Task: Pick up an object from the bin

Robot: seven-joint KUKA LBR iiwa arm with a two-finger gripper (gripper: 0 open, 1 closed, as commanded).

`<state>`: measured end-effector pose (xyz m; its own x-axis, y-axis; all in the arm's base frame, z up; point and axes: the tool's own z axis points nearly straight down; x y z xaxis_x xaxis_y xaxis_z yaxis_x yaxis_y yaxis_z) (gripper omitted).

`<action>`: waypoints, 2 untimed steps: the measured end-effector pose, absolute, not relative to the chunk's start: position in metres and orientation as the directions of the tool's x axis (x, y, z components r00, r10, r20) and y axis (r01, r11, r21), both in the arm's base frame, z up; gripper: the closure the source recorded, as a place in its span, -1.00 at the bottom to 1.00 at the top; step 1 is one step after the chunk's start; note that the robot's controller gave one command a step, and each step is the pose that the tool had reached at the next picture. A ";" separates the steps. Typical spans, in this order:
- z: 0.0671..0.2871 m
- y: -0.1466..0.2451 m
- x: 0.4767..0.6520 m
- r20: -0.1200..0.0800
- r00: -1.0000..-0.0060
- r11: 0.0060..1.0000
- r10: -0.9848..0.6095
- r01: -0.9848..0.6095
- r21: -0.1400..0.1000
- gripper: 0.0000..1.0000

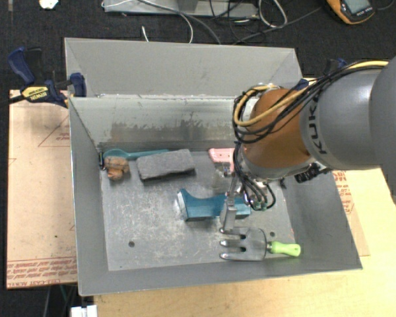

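**Container:** grey metal bin (92,197), holding six loose things spread over the floor, none heaped.

**Contents:**
- teal-blue piece (199,207), blocky, mid-floor
- hand fork (241,247), bare metal with a green handle, lying along the front wall with its prongs to the left
- grey block (165,164), oblong, toward the back wall
- teal-handled utensil (137,154), at the back left, ending beside a brown lump (117,169); brush or spoon, not legible
- pink piece (220,155), at the back, partly hidden by the arm

**Tool (226,224):** low in the bin, at the right end of the teal-blue piece and just behind the hand fork's prongs. Whether it is open or closed cannot be told, and nothing can be seen in its hold.

**Step in hand (judged):** positioning for the grasp; nothing is lifted yet. The likeliest target is the teal-blue piece, though the hand fork lies near enough to be it.

**Next move calls for:** settling squarely over one thing, closing on it, then rising straight so the neighbouring thing is not dragged along.
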<state>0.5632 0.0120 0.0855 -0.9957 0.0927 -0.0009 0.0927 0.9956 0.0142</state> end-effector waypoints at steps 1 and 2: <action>0.071 0.012 0.534 -0.012 -0.999 0.999 -0.040 -0.040 0.011 1.00; 0.071 0.012 0.534 -0.012 -0.999 0.999 -0.040 -0.040 0.011 1.00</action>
<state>0.5336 0.0121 0.0714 -0.9991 -0.0397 -0.0121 -0.0398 0.9991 0.0111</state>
